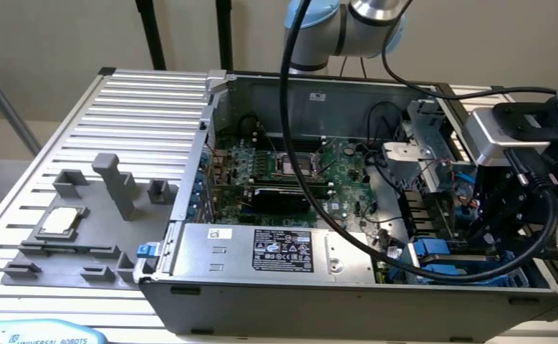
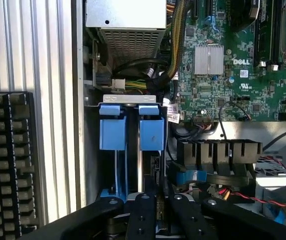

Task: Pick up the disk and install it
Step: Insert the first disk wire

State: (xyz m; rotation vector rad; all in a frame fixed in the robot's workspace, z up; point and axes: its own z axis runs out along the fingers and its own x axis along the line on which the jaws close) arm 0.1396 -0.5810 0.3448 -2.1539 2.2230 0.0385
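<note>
Now the black robot hand (image 2: 158,209) hangs inside an open grey metal computer case (image 1: 289,304), close by the blue-framed silver disk (image 2: 151,134) standing in the drive bay; its grip cannot be told.

Open computer case (image 1: 355,304), motherboard (image 1: 303,175), keyboard (image 2: 5,165)

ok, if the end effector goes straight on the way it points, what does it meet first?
Likely the blue disk carrier standing in the drive bay, dead ahead of the end effector; a second blue carrier sits beside it. Depth is unclear, so that's a guess.
</note>
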